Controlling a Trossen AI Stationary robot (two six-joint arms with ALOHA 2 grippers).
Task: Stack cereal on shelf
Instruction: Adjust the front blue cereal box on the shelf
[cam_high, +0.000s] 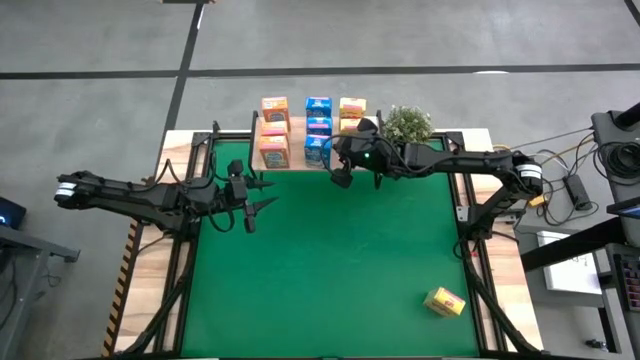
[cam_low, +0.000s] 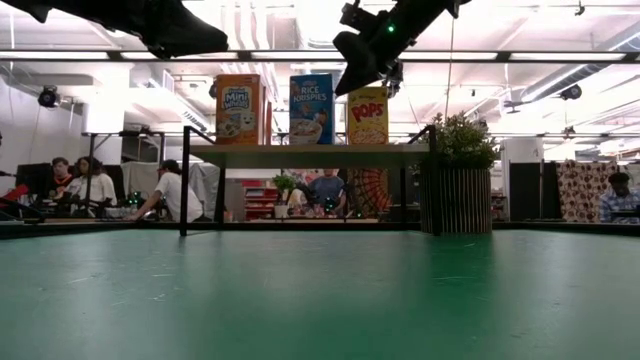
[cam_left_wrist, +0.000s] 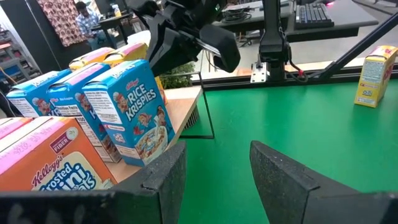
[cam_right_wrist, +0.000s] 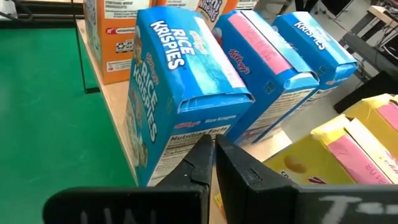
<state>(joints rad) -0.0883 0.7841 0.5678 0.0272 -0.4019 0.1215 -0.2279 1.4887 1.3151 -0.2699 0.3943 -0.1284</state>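
Green matting covers the table (cam_high: 330, 270), and at its far edge stands the low light-wood shelf on thin black legs (cam_high: 300, 160), already carrying eight small printed cereal boxes in three rows: orange-pink (cam_high: 273, 148), blue (cam_high: 317, 148) and, only partly seen behind the arm, yellow (cam_high: 352, 108). The yellow row looks one short. The missing piece appears to be the lone yellow cardboard box (cam_high: 444, 301), standing upright near the mat's front right corner, well apart from the shelf and from both arms.

That is the relation the next move turns on. The box stands toward the front and to the right, diagonally across the mat from both tools, its sides slanted to the mat's edges. The right arm's base sits on that side, so it is probably the better placed of the two, though its right gripper (cam_high: 341, 178) is now up by the shelf's front edge, fingers pressed together on nothing, just beside the front blue box (cam_right_wrist: 180, 93). The left gripper (cam_high: 250, 205) hovers over the mat near the shelf's left end, fingers apart and empty.

A reach for the box would likely need a wrist turn to match its slant.
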